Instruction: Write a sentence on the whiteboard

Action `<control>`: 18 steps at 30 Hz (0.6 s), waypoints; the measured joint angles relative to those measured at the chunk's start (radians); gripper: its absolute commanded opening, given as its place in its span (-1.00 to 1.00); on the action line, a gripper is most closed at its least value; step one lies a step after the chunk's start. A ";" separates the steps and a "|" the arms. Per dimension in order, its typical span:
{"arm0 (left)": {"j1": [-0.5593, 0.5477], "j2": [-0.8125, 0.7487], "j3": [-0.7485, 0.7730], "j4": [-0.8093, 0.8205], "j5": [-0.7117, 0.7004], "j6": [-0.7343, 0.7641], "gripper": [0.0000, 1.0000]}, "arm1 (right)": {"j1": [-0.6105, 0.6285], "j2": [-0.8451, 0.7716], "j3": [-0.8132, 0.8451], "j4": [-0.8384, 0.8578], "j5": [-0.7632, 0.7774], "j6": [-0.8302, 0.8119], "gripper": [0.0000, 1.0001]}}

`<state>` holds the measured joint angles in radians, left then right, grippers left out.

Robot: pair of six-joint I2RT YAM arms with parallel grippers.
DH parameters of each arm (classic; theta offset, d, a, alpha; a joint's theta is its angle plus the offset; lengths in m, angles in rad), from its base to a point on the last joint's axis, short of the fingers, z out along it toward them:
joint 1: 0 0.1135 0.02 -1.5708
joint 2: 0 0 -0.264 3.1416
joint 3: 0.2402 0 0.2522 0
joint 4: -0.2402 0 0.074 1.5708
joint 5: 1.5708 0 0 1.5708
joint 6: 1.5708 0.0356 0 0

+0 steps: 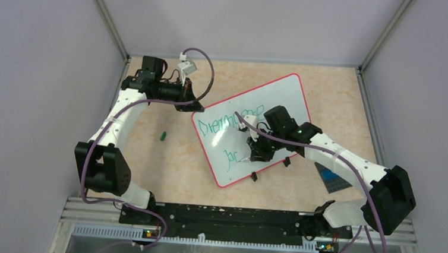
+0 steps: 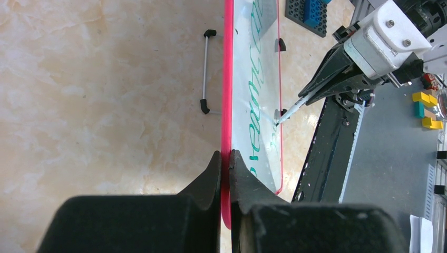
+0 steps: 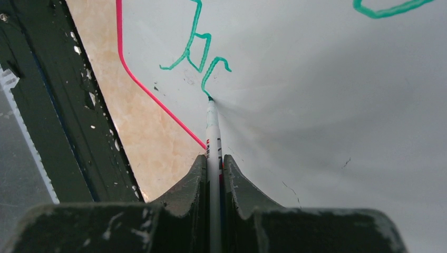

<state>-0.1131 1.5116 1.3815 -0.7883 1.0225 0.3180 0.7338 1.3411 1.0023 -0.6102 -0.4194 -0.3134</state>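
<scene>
Your right tool [image 3: 213, 161] clamps a thin white marker [image 3: 212, 126], tip touching the flat red-rimmed whiteboard [image 1: 283, 95] — blank beyond the last letter [image 3: 216, 66]; left tool [image 2: 225, 158] pinches its rim [image 2: 227, 79].

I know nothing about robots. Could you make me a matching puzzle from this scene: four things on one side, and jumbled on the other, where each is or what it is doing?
Things
1. left gripper
2. right gripper
3. marker
4. small green piece

States
a. tip touching the whiteboard
b. lying alone on the table, left of the board
c. shut on the board's red rim
d. shut on the marker's barrel

Pairs: 1-c, 2-d, 3-a, 4-b.
</scene>
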 measured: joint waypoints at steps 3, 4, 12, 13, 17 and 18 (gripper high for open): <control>0.000 0.000 0.000 0.000 0.000 0.000 -1.00 | -0.018 -0.002 0.008 -0.021 0.002 -0.001 -1.00; 0.000 0.000 0.000 0.000 0.000 0.000 -1.00 | -0.022 -0.002 0.014 -0.027 0.006 -0.002 -1.00; 0.000 0.000 0.000 0.000 0.000 0.000 -1.00 | -0.026 -0.002 0.064 -0.024 0.029 -0.006 -1.00; 0.000 0.000 0.000 0.000 0.000 0.000 -1.00 | -0.027 -0.002 0.069 -0.021 0.031 -0.006 -1.00; 0.000 0.000 0.000 0.001 0.000 0.000 -1.00 | -0.029 0.006 0.087 -0.016 0.029 -0.006 -1.00; 0.000 0.000 0.000 0.001 -0.002 0.000 -1.00 | -0.029 0.009 0.089 -0.016 0.027 -0.006 -1.00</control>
<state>-0.1131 1.5116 1.3815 -0.7876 1.0206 0.3183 0.7048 1.3499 1.0908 -0.6262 -0.3923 -0.3191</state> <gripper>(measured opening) 0.057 0.094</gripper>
